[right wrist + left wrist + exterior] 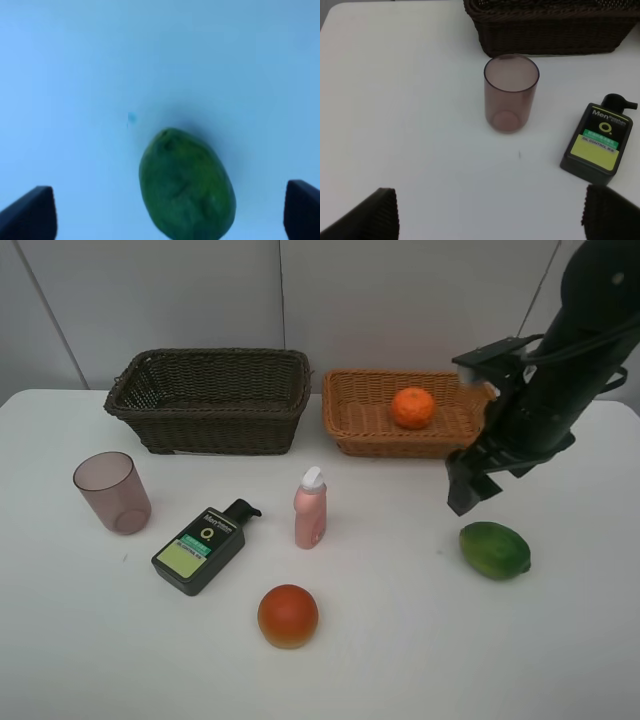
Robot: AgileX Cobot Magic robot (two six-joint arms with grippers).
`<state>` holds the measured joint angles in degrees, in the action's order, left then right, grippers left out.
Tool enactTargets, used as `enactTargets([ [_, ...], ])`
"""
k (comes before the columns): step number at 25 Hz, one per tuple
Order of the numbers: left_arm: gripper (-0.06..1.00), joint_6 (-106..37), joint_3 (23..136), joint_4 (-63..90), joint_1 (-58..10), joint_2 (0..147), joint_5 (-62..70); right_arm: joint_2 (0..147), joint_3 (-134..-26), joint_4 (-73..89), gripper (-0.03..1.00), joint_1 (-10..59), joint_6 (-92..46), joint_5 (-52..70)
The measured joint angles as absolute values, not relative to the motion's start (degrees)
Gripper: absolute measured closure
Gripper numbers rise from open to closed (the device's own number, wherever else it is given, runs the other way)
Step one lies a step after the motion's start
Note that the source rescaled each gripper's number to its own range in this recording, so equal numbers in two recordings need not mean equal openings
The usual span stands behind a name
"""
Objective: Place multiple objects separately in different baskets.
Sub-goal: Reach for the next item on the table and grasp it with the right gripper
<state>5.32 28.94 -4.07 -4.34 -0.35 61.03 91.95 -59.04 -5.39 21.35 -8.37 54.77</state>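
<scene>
My right claw (468,488) is hanging wide over the green fruit (494,549). Firm, slippery-looking, so I am aiming across its narrow middle.

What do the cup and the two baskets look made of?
Cup: probably plastic, translucent mauve and smooth; its bottom shows through the wall.
Dark basket and tan basket: woven wicker or rattan, matt, the strand weave plain to see. I cannot tell whether the fibre is natural or synthetic.

The orange (412,407) in the right basket (380,446), cup (112,492) before left basket (215,426)
</scene>
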Motion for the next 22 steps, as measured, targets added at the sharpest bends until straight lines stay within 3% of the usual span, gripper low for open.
enactTargets([
  [13, -0.01, 5.32, 28.94, -4.07, -4.34, -0.35, 61.03, 91.95, -50.11, -5.72, -0.01, 19.85, -16.03, 45.03],
  [22, -0.01, 5.32, 28.94, -4.07, -4.34, -0.35, 61.03, 91.95, -48.07, -2.77, -0.01, 15.53, -32.40, 44.59],
])
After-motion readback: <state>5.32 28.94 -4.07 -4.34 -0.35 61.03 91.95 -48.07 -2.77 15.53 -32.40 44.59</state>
